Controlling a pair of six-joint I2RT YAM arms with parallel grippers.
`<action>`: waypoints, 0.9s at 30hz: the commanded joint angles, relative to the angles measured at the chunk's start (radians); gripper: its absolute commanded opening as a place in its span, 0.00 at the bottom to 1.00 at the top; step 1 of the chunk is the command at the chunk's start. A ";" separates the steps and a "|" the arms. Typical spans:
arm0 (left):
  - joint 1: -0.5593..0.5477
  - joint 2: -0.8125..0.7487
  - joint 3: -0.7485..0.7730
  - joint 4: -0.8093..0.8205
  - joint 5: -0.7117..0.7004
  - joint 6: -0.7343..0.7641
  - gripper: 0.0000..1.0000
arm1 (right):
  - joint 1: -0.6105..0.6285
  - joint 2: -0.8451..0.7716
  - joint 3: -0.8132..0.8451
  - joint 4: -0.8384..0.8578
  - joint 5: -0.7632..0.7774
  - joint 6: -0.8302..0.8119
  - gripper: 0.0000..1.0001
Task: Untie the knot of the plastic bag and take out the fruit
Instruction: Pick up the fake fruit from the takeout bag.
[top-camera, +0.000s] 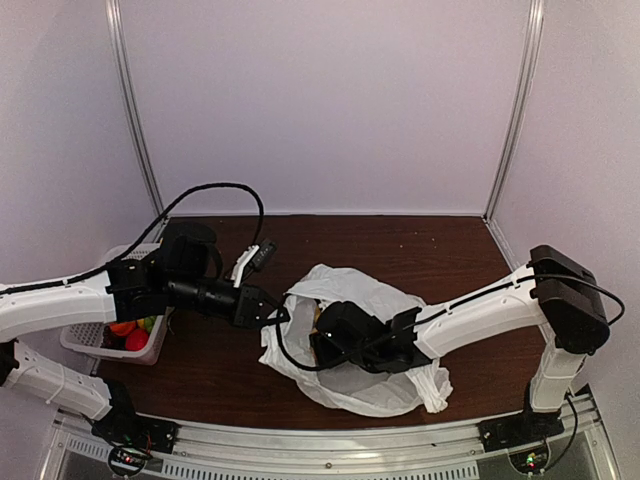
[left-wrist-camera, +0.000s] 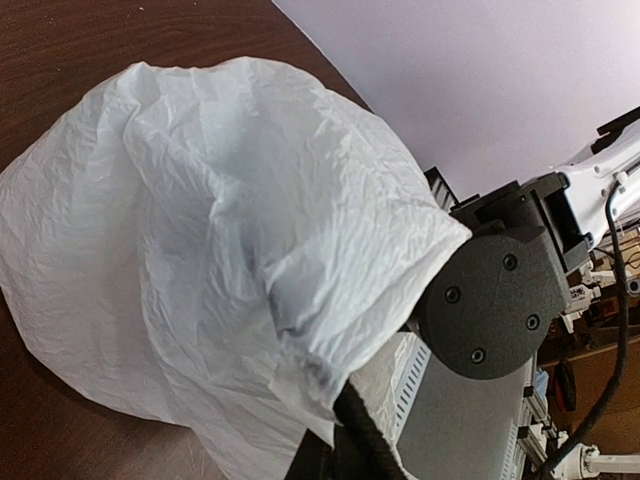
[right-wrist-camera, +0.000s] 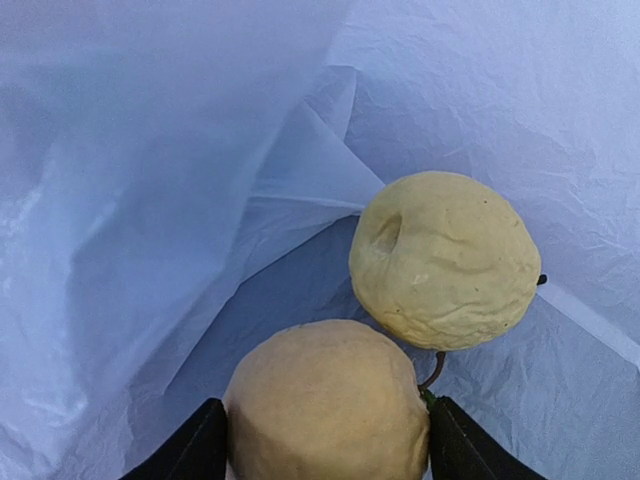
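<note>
Inside the plastic bag (right-wrist-camera: 150, 200), film is walling in my right gripper (right-wrist-camera: 328, 440) on the left and above. The near fruit (right-wrist-camera: 325, 400) is filling my jaws and the far fruit (right-wrist-camera: 445, 260) is blocking ahead-right, leaving a narrow channel ahead-left. Outside, my right wrist housing (left-wrist-camera: 490, 300) is crowding my left gripper (top-camera: 278, 315).

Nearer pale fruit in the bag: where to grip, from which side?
Grip the nearer fruit across its widest middle, coming from the camera side, as the right gripper stands with a finger on each flank. It is round with no handle, the far fruit sits close behind, and the plastic bag crowds the left.
</note>
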 joint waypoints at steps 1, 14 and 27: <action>-0.006 0.002 0.018 0.028 0.003 0.004 0.00 | -0.006 -0.005 0.000 -0.001 -0.005 0.002 0.63; -0.006 0.032 0.062 -0.029 -0.135 -0.009 0.00 | 0.101 -0.197 -0.058 -0.021 0.026 -0.130 0.57; -0.006 0.024 0.079 -0.038 -0.209 -0.034 0.12 | 0.242 -0.444 -0.099 -0.063 0.160 -0.120 0.56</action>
